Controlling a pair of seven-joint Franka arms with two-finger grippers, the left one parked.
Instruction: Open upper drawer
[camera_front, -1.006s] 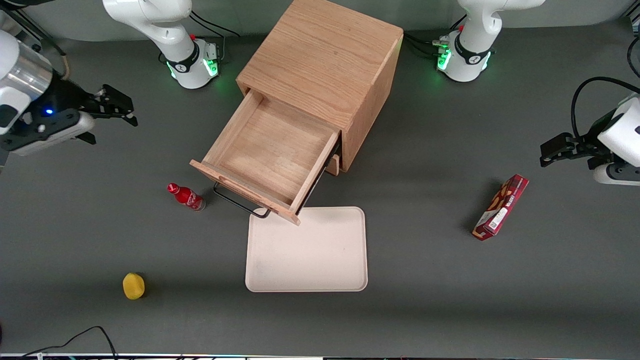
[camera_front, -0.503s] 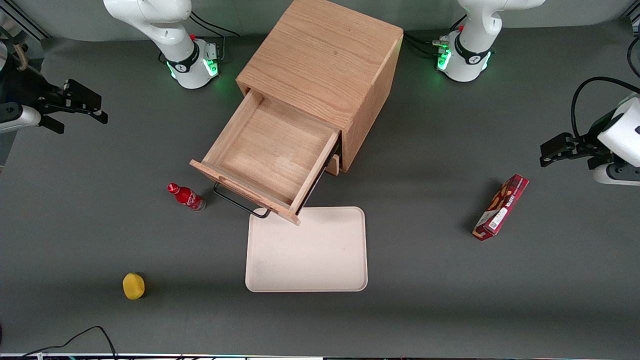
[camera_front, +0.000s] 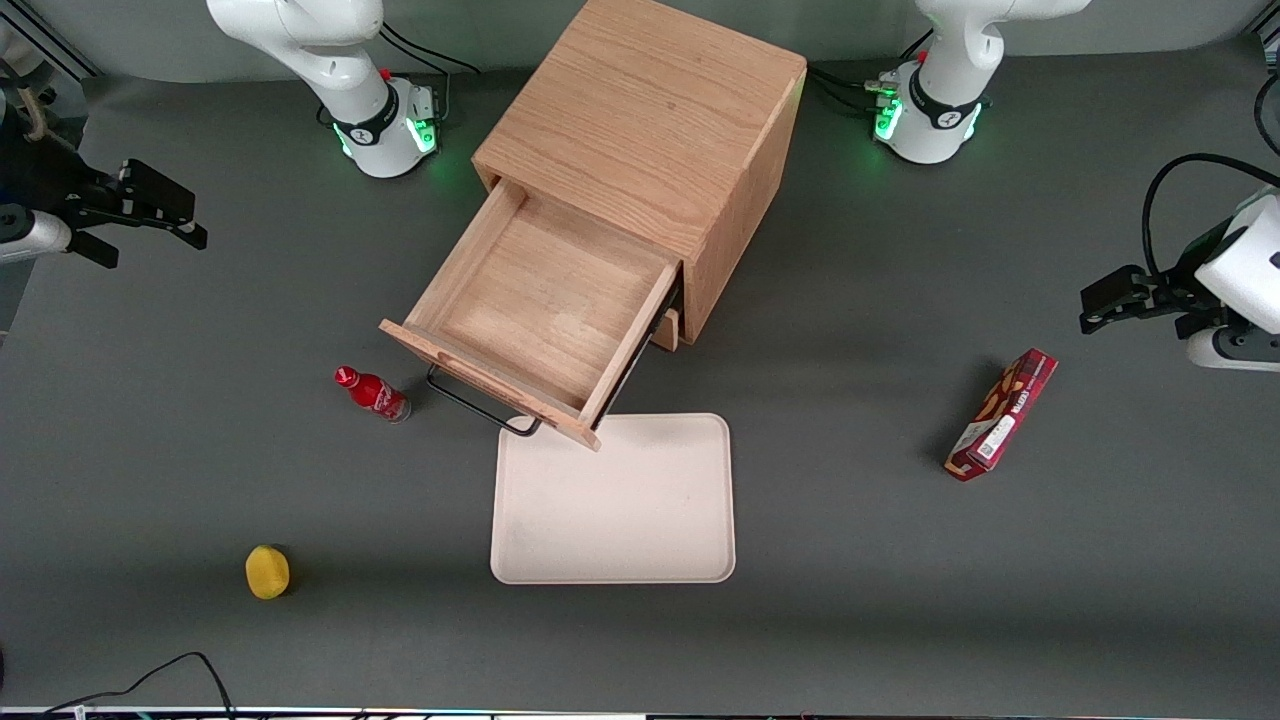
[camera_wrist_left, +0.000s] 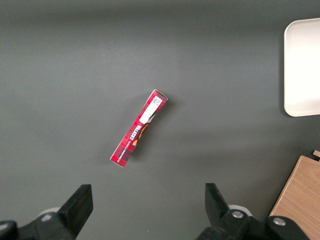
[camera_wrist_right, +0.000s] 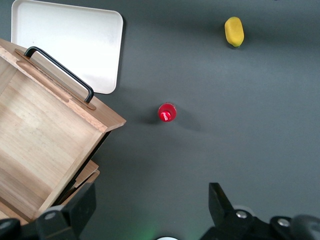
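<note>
The upper drawer of the light oak cabinet stands pulled far out, its plain wood interior bare, its long thin black handle at its front edge. In the right wrist view the drawer and its handle also show. The lower drawer shows only as a sliver under it, nearly shut. My right gripper is open and empty, high above the table at the working arm's end, well apart from the drawer; it also shows in its wrist view.
A small red bottle stands on the table beside the drawer front. A cream tray lies in front of the drawer. A yellow fruit lies near the front edge. A red snack box lies toward the parked arm's end.
My right gripper has drawn away from the cabinet toward the working arm's end of the table, most of it before half a second ago. The drawer has not moved.
</note>
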